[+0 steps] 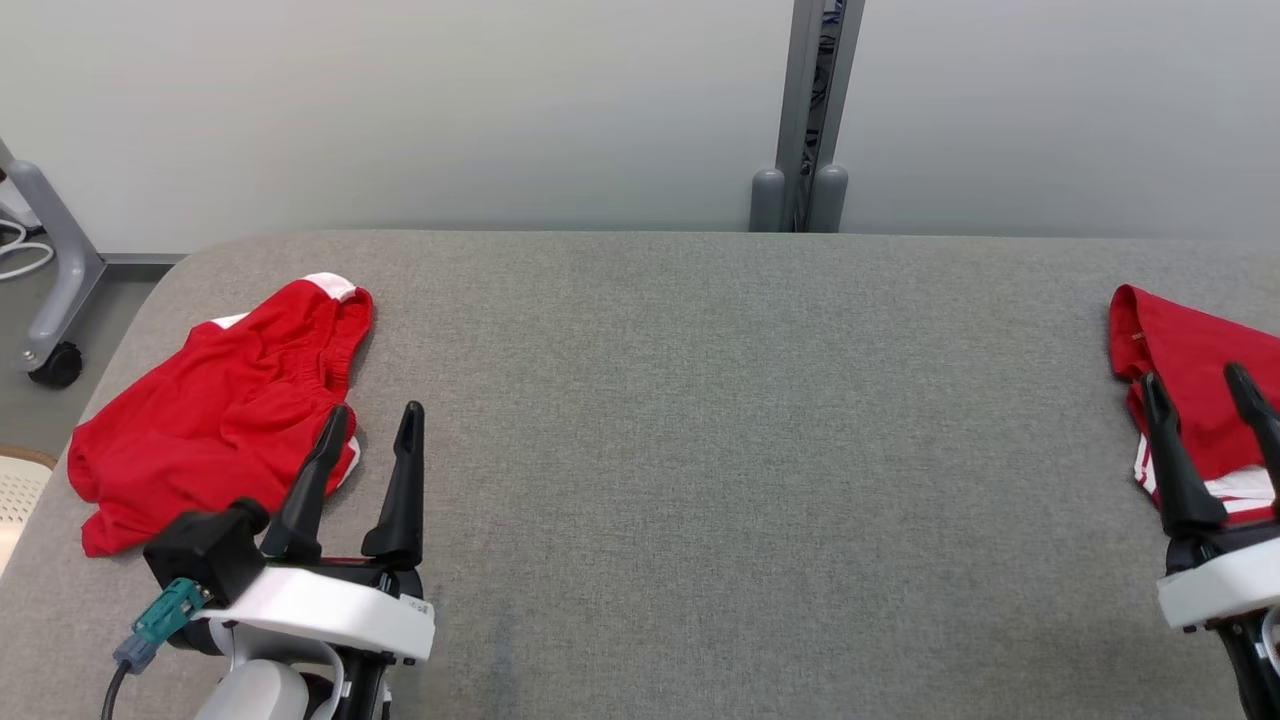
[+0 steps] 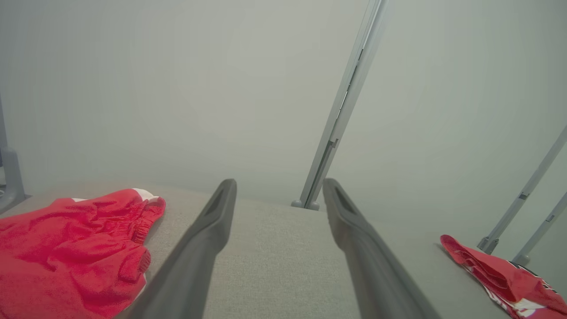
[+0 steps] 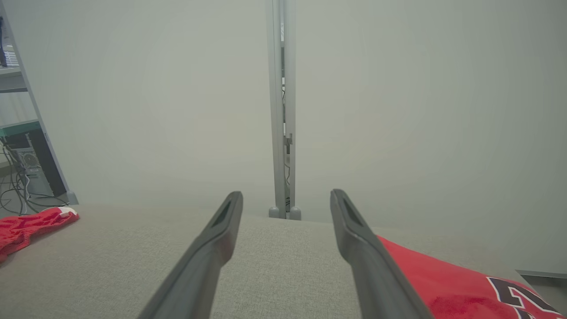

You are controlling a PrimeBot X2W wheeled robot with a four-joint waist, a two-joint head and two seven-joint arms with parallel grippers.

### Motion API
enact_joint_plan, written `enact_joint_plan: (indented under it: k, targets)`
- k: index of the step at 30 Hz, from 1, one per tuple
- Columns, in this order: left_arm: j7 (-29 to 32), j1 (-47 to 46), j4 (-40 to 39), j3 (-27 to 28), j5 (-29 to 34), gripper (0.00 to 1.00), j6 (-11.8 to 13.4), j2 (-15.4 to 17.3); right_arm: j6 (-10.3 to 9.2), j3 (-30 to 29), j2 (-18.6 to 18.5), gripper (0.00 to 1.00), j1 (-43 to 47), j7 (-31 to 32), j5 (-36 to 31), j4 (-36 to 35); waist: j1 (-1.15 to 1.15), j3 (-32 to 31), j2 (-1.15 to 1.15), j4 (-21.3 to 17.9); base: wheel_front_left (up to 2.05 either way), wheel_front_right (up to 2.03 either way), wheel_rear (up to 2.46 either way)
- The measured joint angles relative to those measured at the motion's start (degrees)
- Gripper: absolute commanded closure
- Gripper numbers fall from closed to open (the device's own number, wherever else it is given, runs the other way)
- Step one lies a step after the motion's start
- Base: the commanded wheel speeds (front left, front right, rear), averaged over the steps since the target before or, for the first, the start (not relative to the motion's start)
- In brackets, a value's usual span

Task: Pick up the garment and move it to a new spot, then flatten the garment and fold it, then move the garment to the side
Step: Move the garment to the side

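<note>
The left gripper (image 1: 375, 410) sits nearest, at the lower left of the head view, its two long dark fingers rising from a white wrist shell with a teal connector (image 1: 165, 610) plugged at its side. The fingers stand spread wide with nothing between them. The right gripper (image 1: 1195, 376) at the lower right is parted just as wide and also empty.

The red shorts (image 1: 215, 420) lie crumpled on the left end of the table (image 1: 700, 400), just beside the left gripper's outer finger, with a gathered elastic waistband and white trim at the far edge. A red jersey (image 1: 1185, 335) lies at the table's right end, partly behind the right gripper's fingers; I cannot tell whether they touch it.

The table has a grey, woven, felt-like cover and rounded corners. Behind it a grey metal post (image 1: 810, 110) splits a pale, smooth wall.

The right wrist view adds dark lettering (image 3: 509, 288) edged in white on the jersey, and a shelf with cables (image 3: 22, 173) far left. The left wrist view adds two slanted grey rails (image 2: 522, 208) beyond the jersey. The head view adds a wheeled stand (image 1: 60, 270) on the floor by the table's left corner
</note>
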Motion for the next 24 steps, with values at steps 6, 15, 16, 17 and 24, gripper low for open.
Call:
enact_joint_plan:
  k: [6, 15, 16, 17, 24]
  targets:
    - [0.0, 3.2, 0.3, 4.9, 5.6, 0.0, -0.2, -2.2, 0.0, -5.3, 6.3, 0.0, 6.6, 0.0, -3.3, -4.3, 0.0, -0.8, 0.0, 0.7, 0.0, 0.0, 0.0]
    - [0.0, 6.4, 1.8, 7.0, 14.1, 0.0, -1.6, -6.6, 0.0, -6.3, 11.4, 0.0, 10.7, 0.0, -8.0, -7.7, 0.0, -1.0, 0.0, 0.4, 0.0, 0.0, 0.0]
    - [0.0, 6.4, 1.9, 7.5, 14.9, 0.0, -1.7, -7.0, 0.0, -6.4, 11.7, 0.0, 11.0, 0.0, -8.0, -8.0, 0.0, -1.0, 0.0, 0.5, 0.0, 0.0, 0.0]
    - [0.0, 6.4, 1.9, 7.5, 14.9, 0.0, -1.7, -7.0, 0.0, -6.4, 11.7, 0.0, 11.0, 0.0, -8.0, -8.0, 0.0, -1.0, 0.0, 0.5, 0.0, 0.0, 0.0]
    - [0.0, 6.6, 2.4, 10.6, 18.3, 0.0, -3.7, -8.7, 0.0, -7.0, 12.4, 0.0, 11.8, 0.0, -8.3, -9.4, 0.0, -0.8, 0.0, 0.4, 0.0, 0.0, 0.0]
